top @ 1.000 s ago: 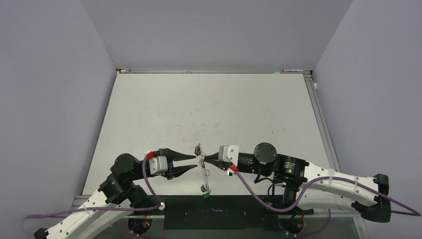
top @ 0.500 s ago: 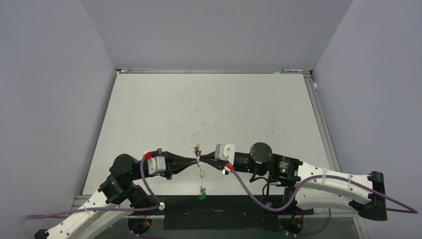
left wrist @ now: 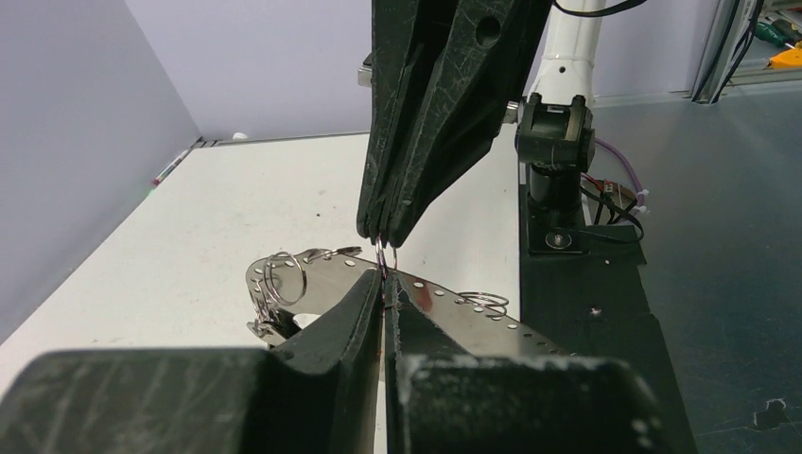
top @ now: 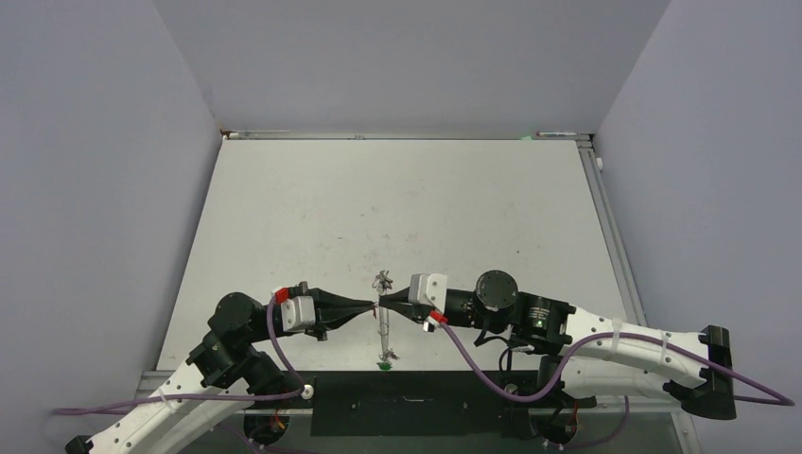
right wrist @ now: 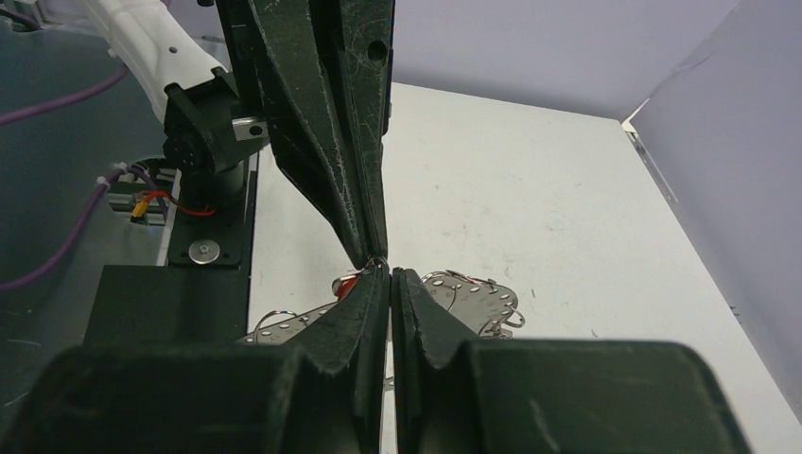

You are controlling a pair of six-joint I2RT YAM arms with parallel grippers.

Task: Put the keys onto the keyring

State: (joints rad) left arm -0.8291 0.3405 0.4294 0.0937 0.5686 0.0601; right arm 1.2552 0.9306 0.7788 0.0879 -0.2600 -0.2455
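The left end effector (top: pixel 374 305) is pinched fully shut on the keyring (top: pixel 382 326), which stretches between both arms near the desk's (top: pixel 397 208) front edge (a green-tagged key (top: pixel 384 359) sits at its near end). The right end effector (top: pixel 384 303), tip to tip with the left, is also clamped tight on the keyring.

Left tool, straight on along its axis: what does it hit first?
The left tool would meet the right tool almost at once: they stand tip to tip, both shut on the keyring, only its thin wire between them. The wrist views agree.
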